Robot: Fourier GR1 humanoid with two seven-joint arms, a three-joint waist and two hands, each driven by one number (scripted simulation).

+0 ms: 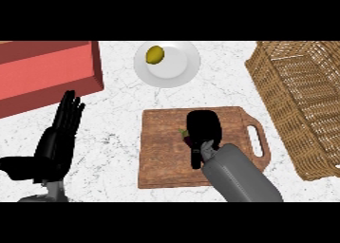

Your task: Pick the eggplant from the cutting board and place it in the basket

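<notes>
Grey forearm of the right hand reaches over the cutting board, fingers curled down on the eggplant, which is mostly hidden: only a dark sliver and a green stem show. Left hand rests open, fingers straight, above the white tabletop. Wicker basket, cut off at right, holds nothing visible. A plate carries one yellow-green fruit. A red box sits far left.
</notes>
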